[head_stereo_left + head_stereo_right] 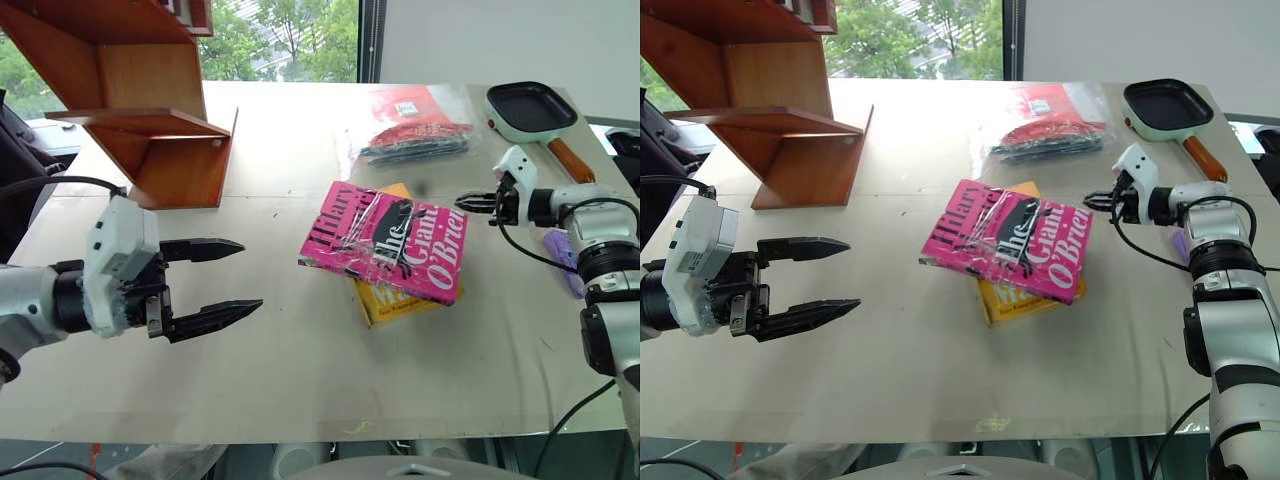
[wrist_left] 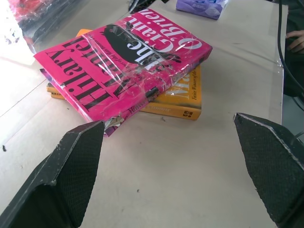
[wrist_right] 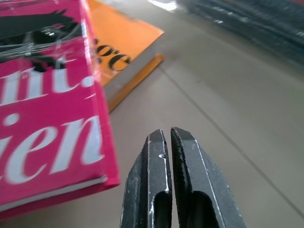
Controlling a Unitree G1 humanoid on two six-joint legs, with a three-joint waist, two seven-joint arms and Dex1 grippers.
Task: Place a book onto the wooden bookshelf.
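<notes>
My right gripper (image 1: 462,203), pinched shut on nothing, sits just beside the book (image 1: 388,240), left gripper (image 1: 238,278) wide open and empty; I judge I'm still approaching, so I must reopen to grasp.

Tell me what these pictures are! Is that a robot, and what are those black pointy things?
Yes, it is a robot with two arms. Two pictures come from cameras in its head, looking down at a table. The other two come from little cameras on its wrists.

The black pointy things are its fingers. The left gripper is open wide and holds nothing. The right gripper is pinched shut and empty, just beside the book.

That pink book lies on top of a yellow book. Behind them are a plastic bag with something red and black inside and a small pan. A purple packet lies near the right arm.

The wooden bookshelf stands at the far left. The book should go there.
</notes>
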